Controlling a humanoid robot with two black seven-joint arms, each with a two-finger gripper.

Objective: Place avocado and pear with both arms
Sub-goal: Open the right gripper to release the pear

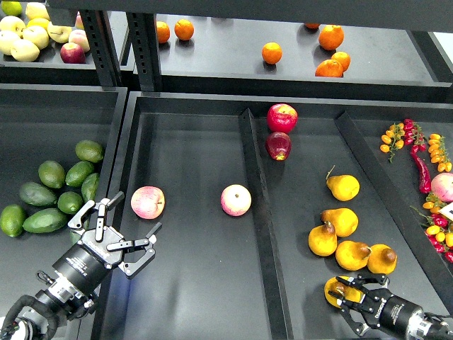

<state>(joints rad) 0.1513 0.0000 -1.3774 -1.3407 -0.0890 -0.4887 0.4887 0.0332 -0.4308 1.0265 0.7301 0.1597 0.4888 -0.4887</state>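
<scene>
Several dark green avocados [51, 173] lie in a pile in the left bin. My left gripper [117, 232] is open and empty, over the divider just right of the pile and touching no avocado. Several yellow-orange pears [340, 221] lie in the right tray. My right gripper [348, 297] is at the bottom right, its fingers closed around one yellow pear [331, 289] at the near end of that tray. Part of that pear is hidden behind the fingers.
Two pink-yellow apples [147, 202] [236, 200] lie in the middle tray. Two red apples [282, 117] sit at the back of the right tray. Oranges [272, 52] are on the upper shelf, peppers and small fruit [423, 170] at far right. A raised divider [256, 205] separates the trays.
</scene>
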